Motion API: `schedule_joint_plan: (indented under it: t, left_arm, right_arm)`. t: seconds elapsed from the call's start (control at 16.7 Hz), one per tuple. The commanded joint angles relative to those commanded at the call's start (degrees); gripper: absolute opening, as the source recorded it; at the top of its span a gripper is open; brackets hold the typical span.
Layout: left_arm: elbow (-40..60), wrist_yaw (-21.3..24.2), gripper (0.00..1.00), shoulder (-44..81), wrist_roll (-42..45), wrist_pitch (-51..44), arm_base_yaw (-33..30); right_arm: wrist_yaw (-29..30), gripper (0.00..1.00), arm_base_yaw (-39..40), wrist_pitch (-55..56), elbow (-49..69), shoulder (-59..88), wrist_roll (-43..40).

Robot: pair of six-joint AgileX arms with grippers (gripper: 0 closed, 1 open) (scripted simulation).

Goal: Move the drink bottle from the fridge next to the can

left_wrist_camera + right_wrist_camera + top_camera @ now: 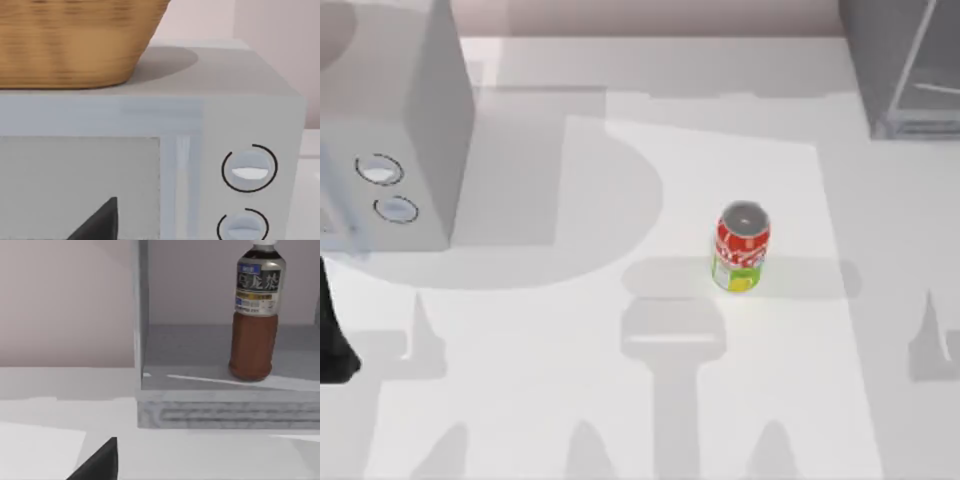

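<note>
- The top camera hangs above my table [620, 400] and looks down at a slant. It takes in the white box with two dials [390, 150] at far left, the fridge [905, 65] at far right and the can [741, 247] between them.
- My left wrist camera sits close to the white box [150, 165], facing its front with the dials [249, 168] and the basket [70, 40] on top.
- My right wrist camera looks level into the open fridge [225, 390], fairly near, at the bottle [255, 315] standing on its floor.
- Each wrist view shares its appliance with the top view.
</note>
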Motion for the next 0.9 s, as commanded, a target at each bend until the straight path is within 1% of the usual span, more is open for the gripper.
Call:
schedule_joint_plan:
  t: [0.24,0.42,0.66,0.9]
  left_arm:
    - [0.0,0.0,1.0,0.0,0.0,0.0,0.0]
    - [0.0,0.0,1.0,0.0,0.0,0.0,0.0]
    - [0.0,0.0,1.0,0.0,0.0,0.0,0.0]
    - [0.0,0.0,1.0,0.0,0.0,0.0,0.0]
  right_arm:
    - [-0.14,1.0,-0.37,1.51,1.34,1.77,0.02]
    - [-0.9,1.0,-1.57,6.96,6.17,9.03,0.12]
    - [-2.86,1.0,-3.73,17.92,15.8,27.19,0.39]
    - [-5.29,1.0,-6.21,30.74,27.03,53.46,0.66]
